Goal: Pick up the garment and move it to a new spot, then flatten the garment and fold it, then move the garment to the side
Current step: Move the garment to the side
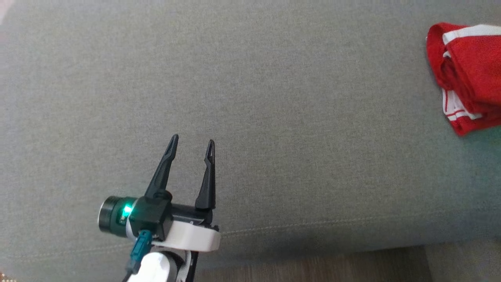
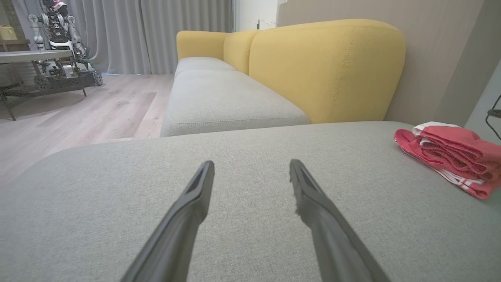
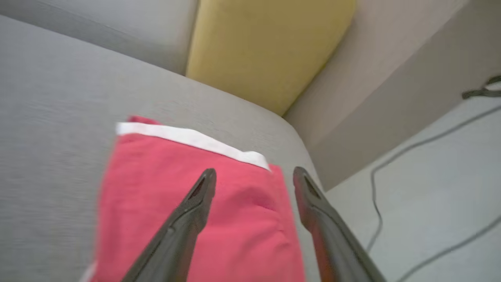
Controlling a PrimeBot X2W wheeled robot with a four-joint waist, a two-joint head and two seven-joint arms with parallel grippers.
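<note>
Grey cushion [image 1: 274, 117] carries the folded garment [image 1: 469, 78] at its right edge. The right gripper [image 3: 254, 172] hovers over it, spread and empty, and is nearer. The left gripper [image 1: 193, 139], also spread and empty, sits well apart.

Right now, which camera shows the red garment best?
The left wrist view: the garment lies sharp, folded layers showing, nearly whole. The head view cuts it at the right edge; the right wrist view is close and blurred.

The garment [image 1: 471, 72] is soft cloth (faintly textured), the cushion [image 1: 274, 98] matt, coarse-woven fabric.
</note>
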